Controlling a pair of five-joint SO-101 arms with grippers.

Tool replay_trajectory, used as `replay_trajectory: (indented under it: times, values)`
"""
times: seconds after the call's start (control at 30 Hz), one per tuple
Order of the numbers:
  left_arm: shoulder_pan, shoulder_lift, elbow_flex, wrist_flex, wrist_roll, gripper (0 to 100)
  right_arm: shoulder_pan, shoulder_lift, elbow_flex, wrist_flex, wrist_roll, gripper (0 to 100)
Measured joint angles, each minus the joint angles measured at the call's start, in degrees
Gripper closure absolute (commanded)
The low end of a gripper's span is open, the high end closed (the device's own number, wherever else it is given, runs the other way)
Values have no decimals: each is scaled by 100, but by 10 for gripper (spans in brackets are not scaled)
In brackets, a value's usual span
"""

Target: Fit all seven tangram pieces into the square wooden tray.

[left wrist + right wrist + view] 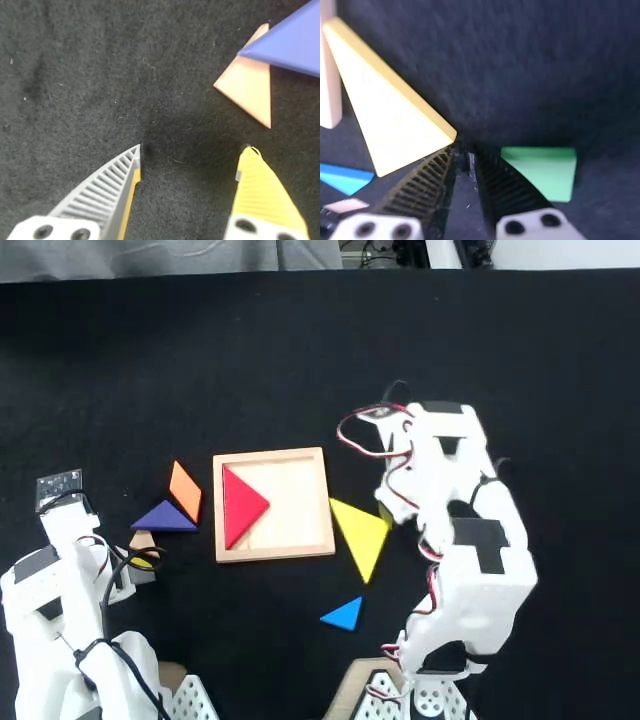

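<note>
one triangle (240, 505) in the tray (300, 510) — second triangle (362, 532) just right

Square wooden tray (300, 512): flat, mid-tabletop.
Large red triangle (240, 505): flat inside the tray, against its left wall.
Large yellow triangle (362, 530): on the tabletop, just right of the tray.
Green square (542, 170): beside the yellow triangle.
Small blue triangle (344, 614): toward the front edge.
Orange parallelogram (185, 490), purple triangle (164, 518), peach triangle (143, 539): clustered left of the tray; the purple overlaps the peach.

A black cloth (300, 360) lies underneath; grey fabric (150, 255) runs along its far edge.
</note>
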Motion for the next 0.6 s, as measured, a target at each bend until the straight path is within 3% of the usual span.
replay_trajectory:
  times: [0.2,0.37,0.6]
  values:
    - [0,0,0,0,0,698,-70,-53,-448,149,-668,988]
    - [0,0,0,0,0,698,-105,-1055,-325,501,-1143,966]
    - [0,0,0,0,0,698,-905,-2400,1196,352,-1310,679]
